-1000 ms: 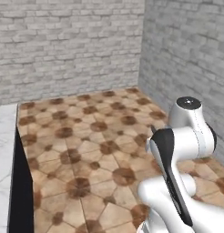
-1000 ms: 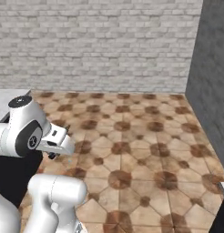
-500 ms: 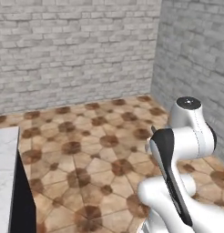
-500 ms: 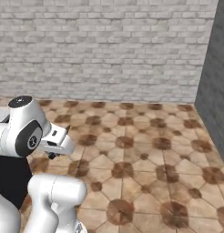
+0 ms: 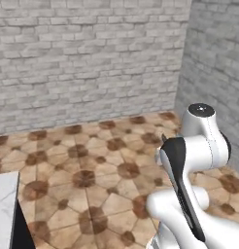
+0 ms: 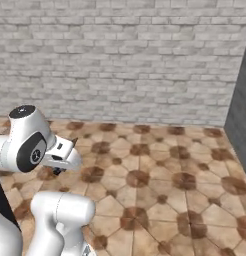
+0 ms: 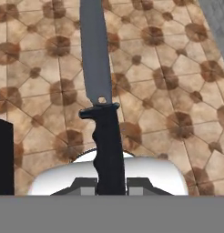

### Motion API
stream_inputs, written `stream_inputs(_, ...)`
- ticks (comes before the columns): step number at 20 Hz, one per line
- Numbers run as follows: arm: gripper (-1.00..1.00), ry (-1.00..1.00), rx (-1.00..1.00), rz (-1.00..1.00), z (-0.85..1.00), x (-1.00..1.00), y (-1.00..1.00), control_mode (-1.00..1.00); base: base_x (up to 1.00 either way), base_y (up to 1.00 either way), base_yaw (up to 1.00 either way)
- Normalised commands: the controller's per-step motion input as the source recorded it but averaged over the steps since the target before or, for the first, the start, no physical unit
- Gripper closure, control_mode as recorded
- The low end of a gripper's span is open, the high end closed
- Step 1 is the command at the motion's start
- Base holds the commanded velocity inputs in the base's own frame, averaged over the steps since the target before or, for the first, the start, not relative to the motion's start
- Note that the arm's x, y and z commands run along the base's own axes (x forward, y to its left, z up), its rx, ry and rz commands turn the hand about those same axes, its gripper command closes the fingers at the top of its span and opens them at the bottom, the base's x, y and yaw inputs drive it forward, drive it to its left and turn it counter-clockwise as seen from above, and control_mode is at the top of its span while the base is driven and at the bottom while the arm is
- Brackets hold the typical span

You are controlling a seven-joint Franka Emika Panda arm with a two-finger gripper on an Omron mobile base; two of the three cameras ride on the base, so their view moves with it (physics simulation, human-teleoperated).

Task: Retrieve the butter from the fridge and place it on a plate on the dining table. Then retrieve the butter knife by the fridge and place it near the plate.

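Step in hand: carrying the butter knife [image 7: 103, 113] toward the dining table, as I judge it; the knife is already in the gripper [image 7: 110, 182] and the base faces open floor.
Gripper: jaws closed on the black handle, one finger on each side of its lower end, in the hand view.
Butter knife: held lengthwise along the gripper's axis, handle at the fingers, grey-dark blade running away from the hand over the tiled floor [image 7: 168, 91]; nothing touches the blade.
Arm: folded close to the base, elbow high, hand tucked low in front [image 6: 62, 155] in the right base view.
Surroundings: brown patterned floor tiles and a grey brick wall [image 5: 87, 58] ahead; a darker wall [image 6: 241, 120] stands to the right; a corner of white marble top [image 5: 5, 204] over a dark side shows at the lower left of the left base view.
Plate, butter, fridge: I cannot place them from here.
Doing it well: keep the grip firm, since the hold is near the handle's end and the long blade gives leverage to swing; keep the arm tucked while the base drives; bring the blade point clear of the marble edge and walls when turning.
At the table: lower the knife flat beside the plate, apart from its rim, and release only once the blade rests on the top.
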Motion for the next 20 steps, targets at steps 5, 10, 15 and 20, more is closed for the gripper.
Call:
stream_inputs(5, 1.00, 0.00, 0.00, 0.00, 0.00, 0.00, 0.00, 1.00, 1.00, -0.10, 0.29)
stream_inputs(10, 1.00, 0.00, 0.00, 0.00, 0.00, 0.00, 0.00, 1.00, 1.00, -0.24, 0.49)
stream_inputs(15, 1.00, 0.00, 0.00, 0.00, 0.00, 0.00, 0.00, 1.00, 1.00, -0.21, 0.63)
stream_inputs(20, 1.00, 0.00, 0.00, 0.00, 0.00, 0.00, 0.00, 1.00, 1.00, -0.25, 0.71)
